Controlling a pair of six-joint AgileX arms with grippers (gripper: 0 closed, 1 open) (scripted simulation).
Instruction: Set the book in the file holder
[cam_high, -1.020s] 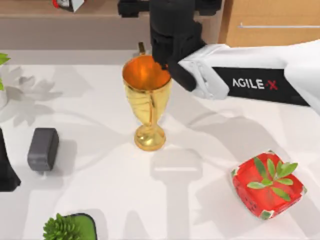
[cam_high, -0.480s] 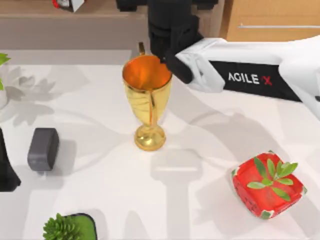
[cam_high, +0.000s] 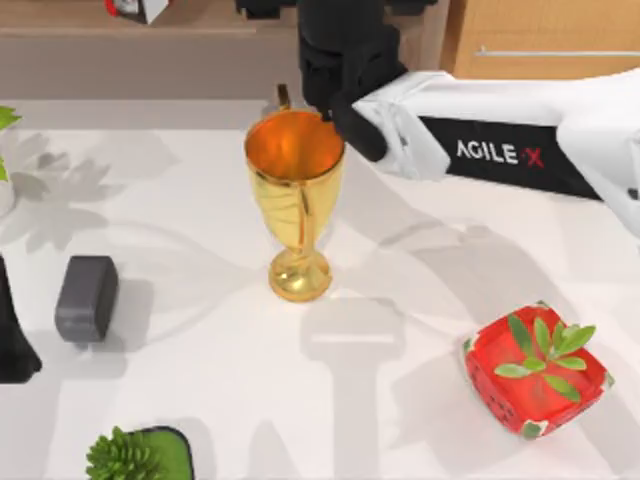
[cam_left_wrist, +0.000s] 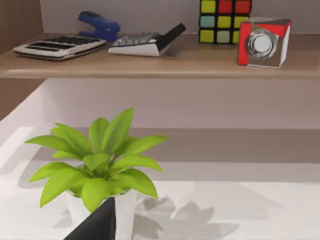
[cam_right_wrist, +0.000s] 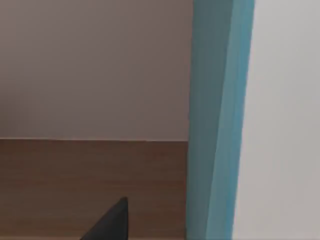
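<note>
While the right arm reaches across the back of the counter (cam_high: 180, 220), its right tool (cam_high: 340, 45) sits behind the rim of the gold cup (cam_high: 295, 205); whether it grips cannot be told. In the right wrist view, the light blue book (cam_right_wrist: 217, 120) stands on edge right against the camera. The left tool (cam_high: 12, 330) rests at the counter's left edge beside a dark grey block (cam_high: 87, 297). A red leaf-topped box (cam_high: 535, 370) lies near the right front.

The cup (cam_high: 294, 195) looked like shiny polished gold metal, the desk (cam_high: 200, 380) was smooth matt white, the shelf (cam_left_wrist: 160, 62) was plain wood, and the book (cam_right_wrist: 217, 120) cover was matt blue.
</note>
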